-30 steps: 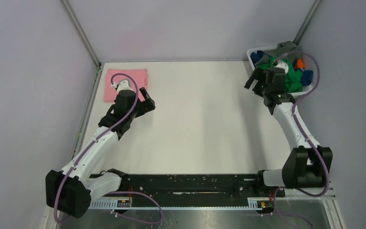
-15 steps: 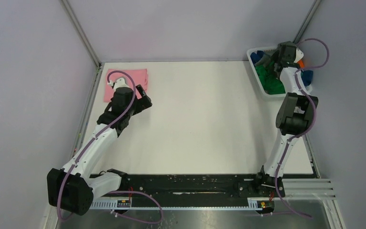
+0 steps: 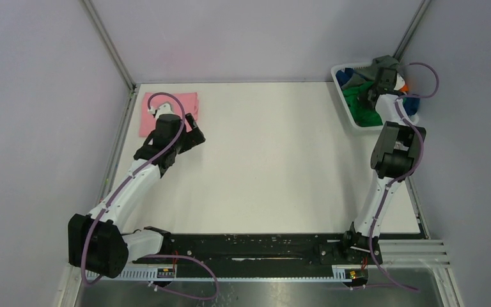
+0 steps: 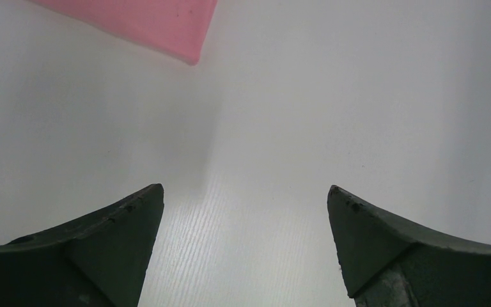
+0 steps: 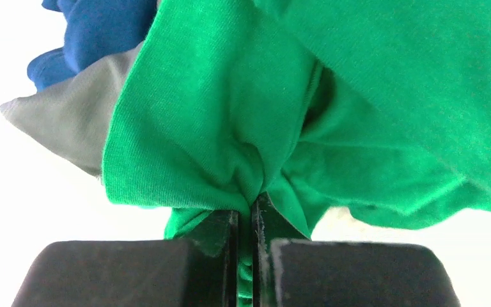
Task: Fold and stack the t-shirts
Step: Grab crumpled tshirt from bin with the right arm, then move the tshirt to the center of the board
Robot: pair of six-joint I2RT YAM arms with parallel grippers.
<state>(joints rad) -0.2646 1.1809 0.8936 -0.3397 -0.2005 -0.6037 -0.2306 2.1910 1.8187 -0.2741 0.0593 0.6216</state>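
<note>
Since a second ago the right arm has gone from a bent pose beside the white slotted plastic basket (image 3: pixel 343 96) to a tall reach over it. The bright green t-shirt (image 3: pixel 366 112) is still inside. The left arm has barely shifted.

Right wrist view. The right gripper (image 5: pixel 250 208) has its jaws pressed nearly together on a bunched fold of the green fabric. The pinch is mid-cloth, not on a hem or collar, so the shirt will probably come up crumpled. A dark blue shirt (image 5: pixel 96 29) and a grey shirt (image 5: pixel 70 121) lie against the green one on the left. They may drag along with it.

Left wrist view. The left gripper (image 4: pixel 246 192) has its jaws spread wide with nothing between them, only the bare white table (image 4: pixel 332 96) below. One corner of the folded light pink t-shirt (image 4: pixel 147 19) shows ahead, apart from the fingers.

Top view. The basket sits at the far right corner of the table. An orange shirt (image 3: pixel 404 85) peeks out beside the wrist, with more dark blue along the basket's right side. The basket wall stands between the green shirt and the open middle of the table, so the lift must clear the rim. The pink shirt lies flat at the far left corner, likely as the base of the stack. The left gripper waits at its near right corner, probably to help spread the next shirt.
</note>
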